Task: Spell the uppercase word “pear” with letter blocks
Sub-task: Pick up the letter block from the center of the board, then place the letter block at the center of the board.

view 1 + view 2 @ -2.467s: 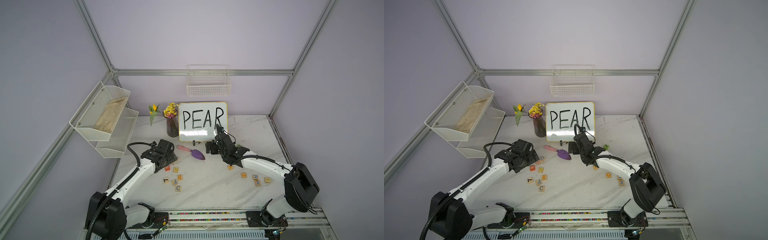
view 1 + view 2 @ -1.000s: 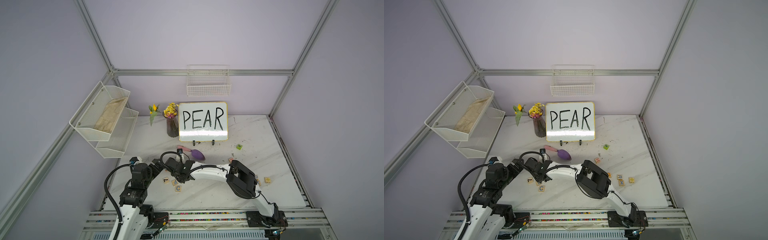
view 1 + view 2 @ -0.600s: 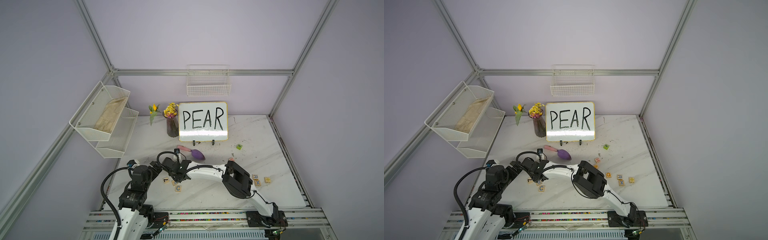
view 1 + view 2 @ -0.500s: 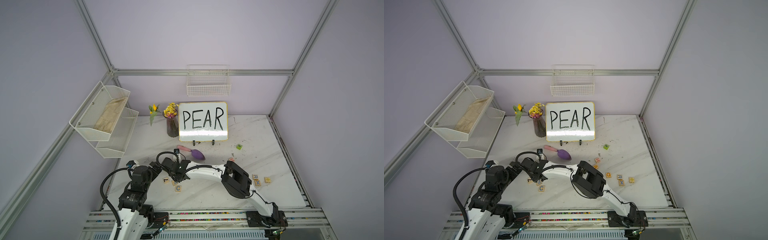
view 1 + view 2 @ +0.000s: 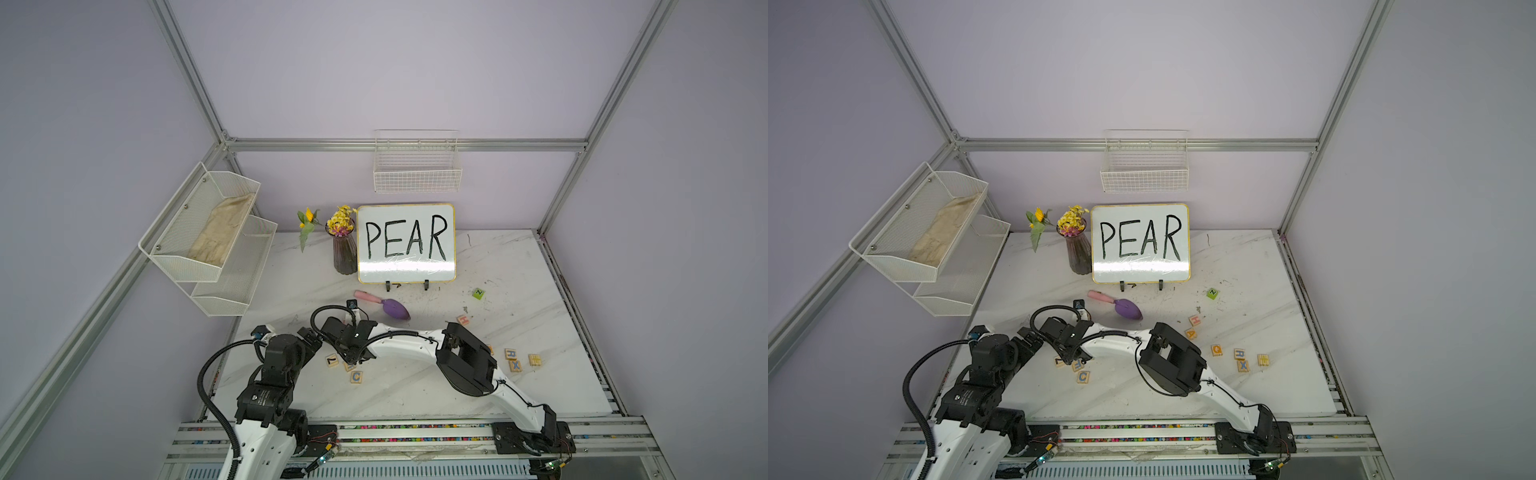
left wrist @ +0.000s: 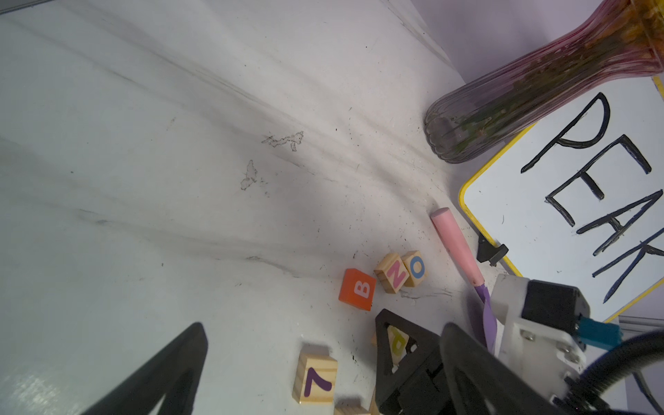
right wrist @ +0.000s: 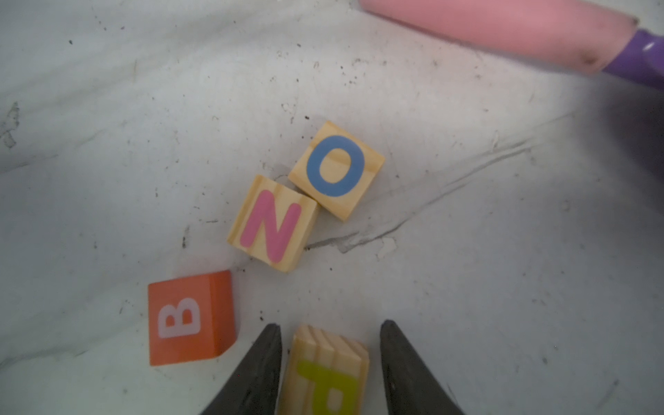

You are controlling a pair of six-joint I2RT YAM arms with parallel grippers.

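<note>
Scuffed white marble tabletop with scattered letter blocks, flower vase, propped whiteboard and purple trowel

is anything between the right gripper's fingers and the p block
Nothing visible. In the right wrist view the right gripper has its fingers on either side of the P block, with only thin strips of bare table between. The orange B block lies outside one finger, not touching it.

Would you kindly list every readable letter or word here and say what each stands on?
"PEAR": whiteboard.
"P", yellow: P block.
"B", white: orange cube.
"N", pink: N block.
"O", blue: O block.
"C", blue: C block.
"H": H block.
"A": A block.
"Q": Q block.
"R": R block.
"X": X block.
Unclear: green cube, purple-marked block.
</note>
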